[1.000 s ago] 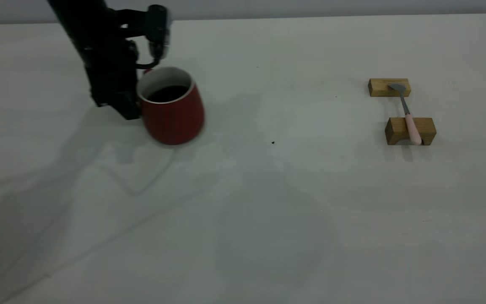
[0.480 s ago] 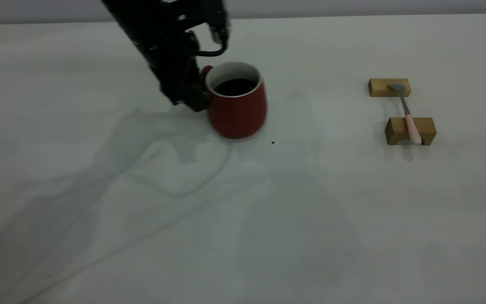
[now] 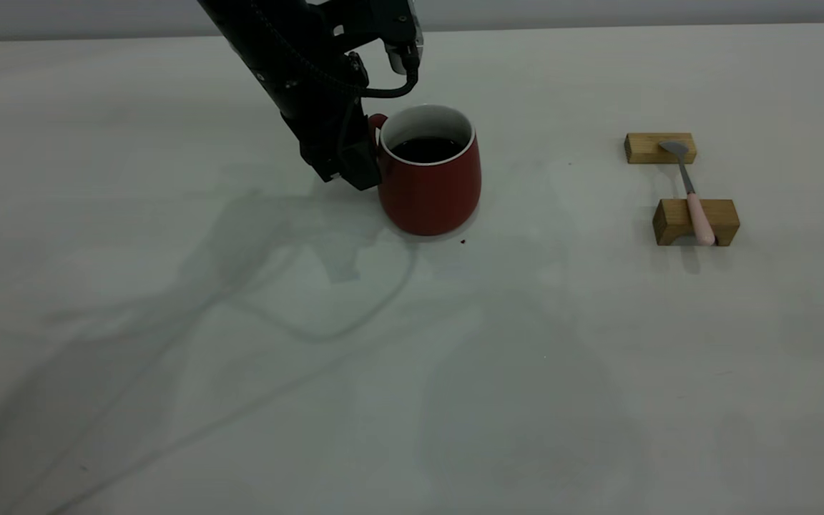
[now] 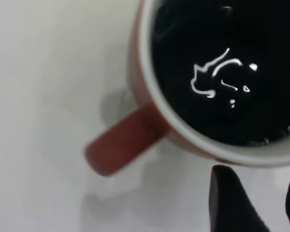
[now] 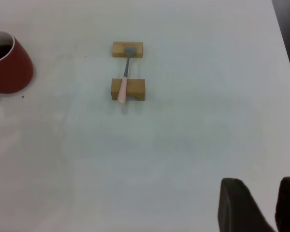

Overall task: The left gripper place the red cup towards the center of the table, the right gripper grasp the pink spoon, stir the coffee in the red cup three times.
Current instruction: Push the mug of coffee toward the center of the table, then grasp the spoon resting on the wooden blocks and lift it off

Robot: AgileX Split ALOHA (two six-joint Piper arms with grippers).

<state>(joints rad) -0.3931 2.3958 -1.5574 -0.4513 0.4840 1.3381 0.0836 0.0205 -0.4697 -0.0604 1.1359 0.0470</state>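
The red cup (image 3: pixel 430 179) stands upright on the table (image 3: pixel 412 357) near the middle, with dark coffee (image 3: pixel 426 149) inside. My left gripper (image 3: pixel 362 168) is right beside the cup's handle (image 3: pixel 376 123). In the left wrist view the handle (image 4: pixel 123 147) lies off to the side of the left gripper (image 4: pixel 261 198), whose fingers are open with only bare table between them. The pink spoon (image 3: pixel 691 197) rests across two wooden blocks at the right. The right gripper (image 5: pixel 263 193) hovers far from the pink spoon (image 5: pixel 124 79), fingers slightly apart and empty; the exterior view does not show it.
Two tan wooden blocks (image 3: pixel 660 148) (image 3: pixel 696 222) carry the spoon, bowl on the far block, handle in the near block's notch. A tiny dark speck (image 3: pixel 463 242) lies by the cup's base. The table's edge (image 5: pixel 287 38) shows in the right wrist view.
The left arm pushed the cup rightward from the left of the table to near the middle. The cup now stands still and upright. Spoon and blocks have not moved.
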